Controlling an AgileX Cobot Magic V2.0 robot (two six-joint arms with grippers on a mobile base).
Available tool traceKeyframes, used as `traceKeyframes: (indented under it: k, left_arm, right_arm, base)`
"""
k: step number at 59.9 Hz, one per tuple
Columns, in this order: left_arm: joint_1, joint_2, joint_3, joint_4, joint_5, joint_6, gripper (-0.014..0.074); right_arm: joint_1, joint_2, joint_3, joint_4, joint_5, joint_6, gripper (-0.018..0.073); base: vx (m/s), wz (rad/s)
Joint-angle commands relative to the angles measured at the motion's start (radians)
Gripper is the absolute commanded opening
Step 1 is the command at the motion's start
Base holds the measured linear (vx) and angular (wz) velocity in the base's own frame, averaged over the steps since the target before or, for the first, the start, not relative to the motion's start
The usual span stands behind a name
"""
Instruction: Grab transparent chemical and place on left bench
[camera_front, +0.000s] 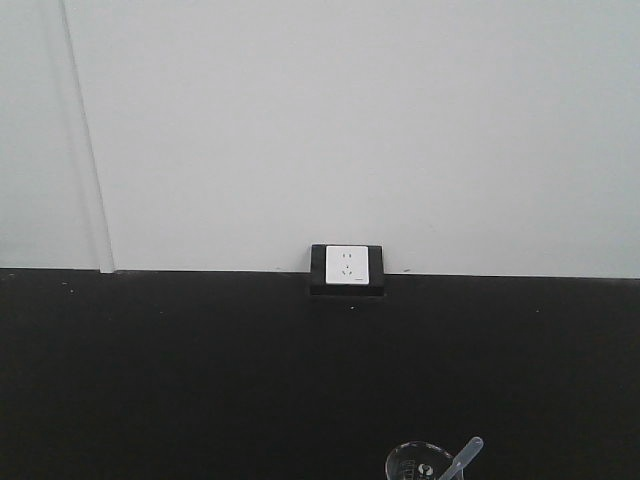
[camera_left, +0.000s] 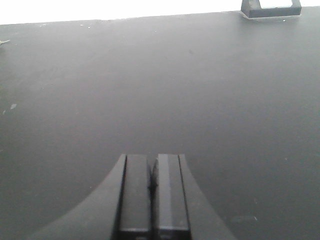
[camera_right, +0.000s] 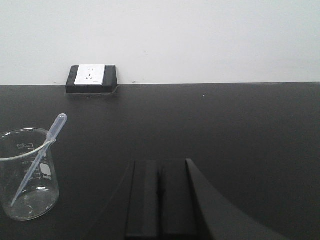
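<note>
1. The left fingers (camera_left: 141, 172) are pressed together with nothing between them, over the bare dark surface (camera_left: 200, 90).
2. The right fingers (camera_right: 148, 175) are likewise closed and empty.
3. Left of them and apart, the transparent pipette (camera_right: 36, 161) leans in a glass beaker (camera_right: 50, 187). Its bulb pokes past the rim, probably propped that way for easy gripping.

The clear glass beaker (camera_right: 50, 186) bears white markings. The slim plastic pipette (camera_right: 37, 160) in it is colourless, the bench (camera_right: 240, 130) beneath black.
</note>
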Motion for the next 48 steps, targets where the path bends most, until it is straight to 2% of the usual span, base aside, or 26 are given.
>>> traceKeyframes:
  k: [1, 23, 35, 48]
  left_arm:
    - [-0.002, -0.019, 0.016, -0.001, -0.078, -0.008, -0.0003]
    - [-0.002, -0.019, 0.016, -0.001, -0.078, -0.008, -0.0003]
    - [-0.002, -0.019, 0.016, -0.001, -0.078, -0.008, -0.0003]
    - [-0.002, -0.019, 0.016, -0.001, -0.078, -0.008, -0.0003]
  right_arm:
    - [-0.004, -0.014, 0.007, -0.004, -0.088, -0.007, -0.0007]
    - [-0.004, -0.014, 0.007, -0.004, -0.093, -0.007, -0.0007]
    - [-0.004, -0.014, -0.006, 0.009, -0.165, -0.003, -0.0007]
    - [-0.004, 0.046, -0.174, 0.05, -0.157, -0.007, -0.0007]
  base:
    - [0.0, 0.0]
    - [0.0, 0.0]
    - [0.0, 0.0]
    - [0.0, 0.0]
